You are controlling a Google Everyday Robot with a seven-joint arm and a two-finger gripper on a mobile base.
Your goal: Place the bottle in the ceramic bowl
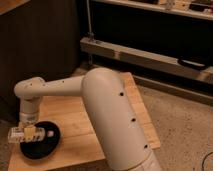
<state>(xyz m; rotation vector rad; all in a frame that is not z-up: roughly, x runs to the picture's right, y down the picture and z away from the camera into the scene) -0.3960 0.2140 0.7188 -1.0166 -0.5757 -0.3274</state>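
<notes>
Over the ceramic bowl (42, 142) at the wooden desk's (75, 120) near-left corner, the robot's gripper (29, 133) clasps the bottle (31, 134) lying sideways just above the bowl's dark hollow, apparently poised for release into it.

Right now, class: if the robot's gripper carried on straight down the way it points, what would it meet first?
Most likely the round glossy black ceramic bowl: the gripper, shut on the slim whitish plastic bottle, points down over it, though depth is unclear.
</notes>
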